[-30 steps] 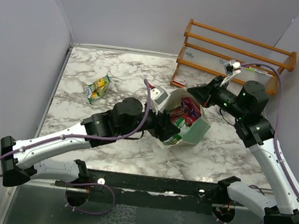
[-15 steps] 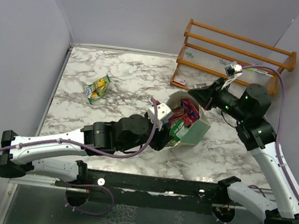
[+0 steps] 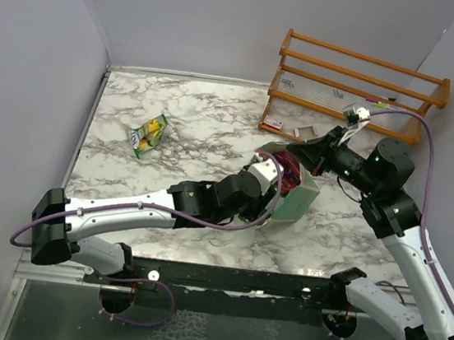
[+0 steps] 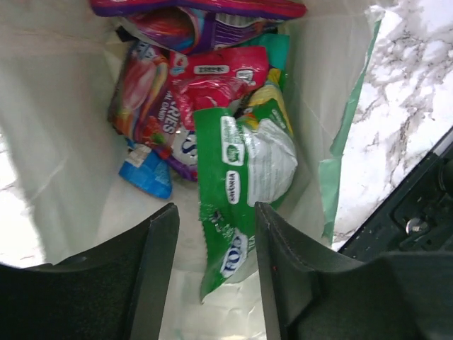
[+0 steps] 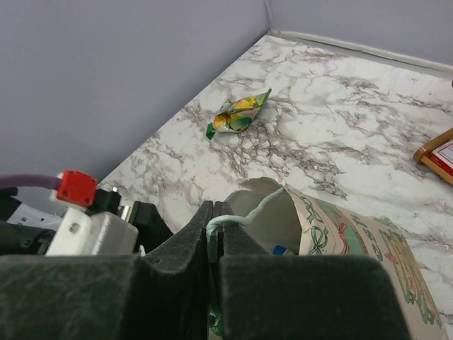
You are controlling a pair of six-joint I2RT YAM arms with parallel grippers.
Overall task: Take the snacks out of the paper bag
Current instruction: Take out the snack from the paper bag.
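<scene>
Left gripper [image 4: 214,227] agape inside paper bag [image 4: 56,142], above snacks [image 4: 219,85] (right gripper [image 5: 213,227] tight on rim)

left gripper [image 3: 277,183] reaches into the paper bag [image 3: 297,200]

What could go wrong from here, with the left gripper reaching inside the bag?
1. The left gripper is open over the green packet, which lies against the pink packet. Closing may catch both, or only a crinkly edge that slips.
2. The right gripper pinches only a thin strip at the rim of the paper bag. Pulling a packet out could tear that strip or tug the bag free and tip it.
</scene>
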